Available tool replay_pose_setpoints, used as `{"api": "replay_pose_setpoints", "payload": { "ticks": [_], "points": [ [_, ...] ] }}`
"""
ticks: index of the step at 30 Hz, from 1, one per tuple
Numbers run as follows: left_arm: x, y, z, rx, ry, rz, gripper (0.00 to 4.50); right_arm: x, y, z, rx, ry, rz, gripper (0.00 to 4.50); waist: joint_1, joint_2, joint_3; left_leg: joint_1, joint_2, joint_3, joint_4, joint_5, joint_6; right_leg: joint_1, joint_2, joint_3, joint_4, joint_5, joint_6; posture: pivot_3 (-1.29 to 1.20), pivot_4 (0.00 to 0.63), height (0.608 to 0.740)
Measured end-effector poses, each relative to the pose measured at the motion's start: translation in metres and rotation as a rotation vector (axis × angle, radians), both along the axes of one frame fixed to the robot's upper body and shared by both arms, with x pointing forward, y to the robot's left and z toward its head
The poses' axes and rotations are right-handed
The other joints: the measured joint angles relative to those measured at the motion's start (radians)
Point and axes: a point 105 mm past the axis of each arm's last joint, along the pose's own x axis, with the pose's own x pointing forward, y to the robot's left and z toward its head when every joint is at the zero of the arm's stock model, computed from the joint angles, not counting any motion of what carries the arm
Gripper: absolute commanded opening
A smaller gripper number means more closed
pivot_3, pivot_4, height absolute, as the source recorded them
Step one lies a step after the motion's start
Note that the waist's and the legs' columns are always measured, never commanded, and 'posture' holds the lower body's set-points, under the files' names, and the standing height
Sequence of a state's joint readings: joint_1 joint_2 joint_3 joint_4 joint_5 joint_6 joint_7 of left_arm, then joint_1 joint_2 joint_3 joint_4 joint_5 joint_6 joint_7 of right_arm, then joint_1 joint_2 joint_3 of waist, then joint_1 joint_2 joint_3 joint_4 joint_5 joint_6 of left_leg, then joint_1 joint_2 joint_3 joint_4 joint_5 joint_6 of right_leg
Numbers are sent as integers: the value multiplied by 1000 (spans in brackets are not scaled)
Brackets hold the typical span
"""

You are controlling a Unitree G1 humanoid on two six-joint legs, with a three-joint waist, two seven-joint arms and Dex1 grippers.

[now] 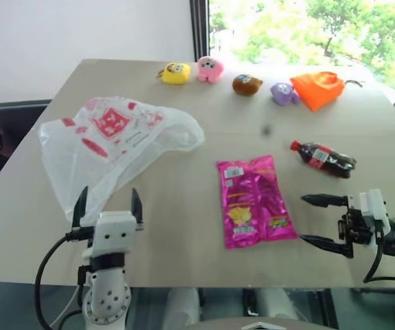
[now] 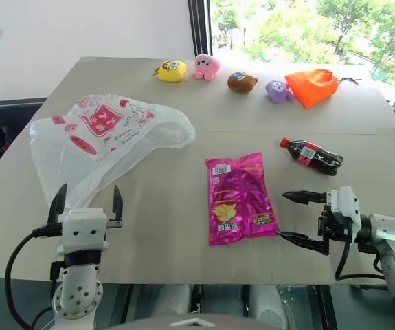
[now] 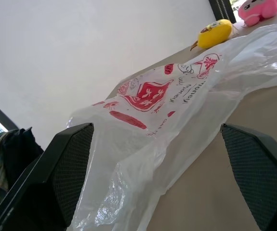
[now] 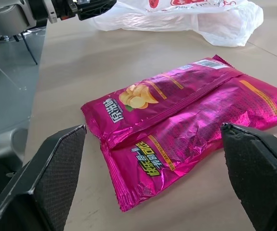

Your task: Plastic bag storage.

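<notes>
Bag (image 1: 115, 141) flat and crumpled on left half of bench (image 1: 183, 227), red print facing up, untouched. Near corner of bag partly hidden behind left claw (image 1: 108, 206); handle loops not distinguishable in the crumple. Print text too small to read.

Left claw released, fingers spread wide, pointing up and forward at bench's near edge, just short of bag's near end, holding nothing. In left wrist view bag lies between the two fingers (image 3: 56, 178) but ahead of them, no contact visible.

Right claw (image 1: 328, 220) released, fingers wide apart, pointing left toward snack packet (image 1: 252, 199), not touching it. Wrist and arm cut off at frame's right edge.

Snack packet magenta, flat near bench centre, just right of bag, clear gap between. Cola bottle (image 1: 324, 158) lying on its side right of packet, beyond right claw. Far edge row, left to right: yellow plush (image 1: 175, 73), pink plush (image 1: 210, 69), brown plush (image 1: 246, 84), purple plush (image 1: 283, 93), orange pouch (image 1: 317, 89); purple one touching pouch. All well apart from bag.

Nothing between left claw and bag. Bench beige, matte. White wall behind left, window with green trees behind right. Dark cloth heap (image 3: 6, 159) beyond bench's left edge, unclear what.
</notes>
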State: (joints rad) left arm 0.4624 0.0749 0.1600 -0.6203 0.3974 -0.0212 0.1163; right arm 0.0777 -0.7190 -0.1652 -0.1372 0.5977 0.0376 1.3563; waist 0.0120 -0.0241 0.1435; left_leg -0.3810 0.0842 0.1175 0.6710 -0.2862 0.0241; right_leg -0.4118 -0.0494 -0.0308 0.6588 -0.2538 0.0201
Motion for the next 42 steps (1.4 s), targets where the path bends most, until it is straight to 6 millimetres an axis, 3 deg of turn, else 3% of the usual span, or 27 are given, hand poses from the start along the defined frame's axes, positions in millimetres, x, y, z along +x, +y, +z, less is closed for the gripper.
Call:
{"api": "replay_pose_setpoints", "payload": {
  "ticks": [3,6,11,16,20,27,32,36,42],
  "points": [
    [-1,20,1,14,4,76,4440,1,-1,0,-1,-3,5,4494,0,0,0,0,0,0,0,0,0,0,0,0,0,0,1,0,150,740],
    [3,36,-13,-19,61,134,4440,3,-2,0,-1,-9,0,4494,0,0,0,0,0,0,1,0,0,0,0,0,0,1,1,0,150,740],
    [20,44,-43,-67,190,109,4440,4,0,-1,9,-16,-2,4494,2,0,0,0,0,0,1,0,0,0,0,-1,1,1,1,0,150,740],
    [33,44,-41,-53,198,70,4440,4,0,-1,6,-18,-5,4494,1,0,0,0,0,0,1,0,0,0,-1,0,1,1,1,0,150,740],
    [31,48,-40,-90,178,91,3329,4,0,-2,7,-16,-16,4500,-1,0,0,0,0,1,0,0,0,0,-1,0,1,1,1,0,150,740],
    [29,52,-39,-135,157,102,20,9,-2,-4,11,17,-74,4500,1,0,0,0,0,1,1,0,0,0,-1,0,1,1,2,0,150,740],
    [36,45,-31,-209,99,54,20,26,0,-1,80,146,-206,4500,0,0,0,0,0,1,1,0,0,0,-1,0,2,1,1,0,150,740],
    [50,26,-20,-308,42,-75,20,47,19,7,213,299,-302,4500,0,0,0,0,0,1,1,0,0,0,-1,0,3,1,1,0,150,740],
    [61,1,-1,-371,-5,-197,20,68,49,-6,197,471,-386,4500,1,0,-1,-1,-1,0,1,0,0,0,-1,0,2,1,2,0,150,740]
  ]
}}
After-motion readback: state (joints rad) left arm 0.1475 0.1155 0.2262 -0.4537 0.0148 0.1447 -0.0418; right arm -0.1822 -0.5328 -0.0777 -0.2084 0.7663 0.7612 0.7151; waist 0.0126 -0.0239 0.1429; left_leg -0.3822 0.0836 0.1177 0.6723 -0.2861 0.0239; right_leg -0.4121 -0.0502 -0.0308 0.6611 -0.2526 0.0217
